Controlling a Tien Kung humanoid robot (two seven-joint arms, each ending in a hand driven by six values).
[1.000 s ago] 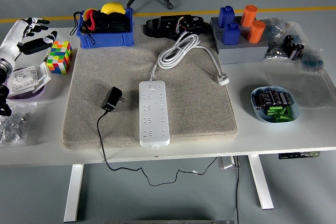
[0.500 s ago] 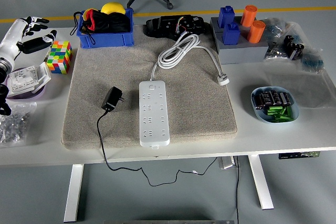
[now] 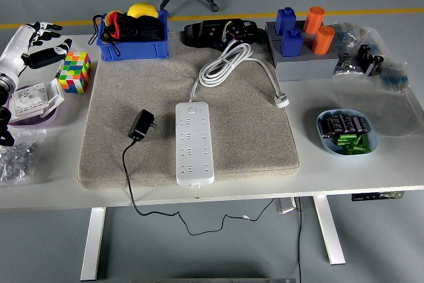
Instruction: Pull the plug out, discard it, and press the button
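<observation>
1. The left hand [image 3: 33, 48] hovered at the table's far left edge, beside the colour cube [image 3: 74, 72], fingers spread and holding nothing.
2. The black plug [image 3: 140, 125] lay unplugged on the grey mat [image 3: 119, 97], just left of the white power strip [image 3: 194, 142].
3. Its cord trailed over the table's near edge.
4. The strip's button [image 3: 191, 107] sat at its far end.

The smooth white plastic power strip [image 3: 195, 142] lies on a rough, matt grey-beige cloth mat [image 3: 252, 144]. The matt black plastic plug [image 3: 140, 125] rests there too. The white desk [image 3: 371, 170] looks smooth and faintly satin. The blue bin [image 3: 132, 50] seems glossy plastic; crinkled clear bags [image 3: 16, 157] shine, probably plastic film.
</observation>
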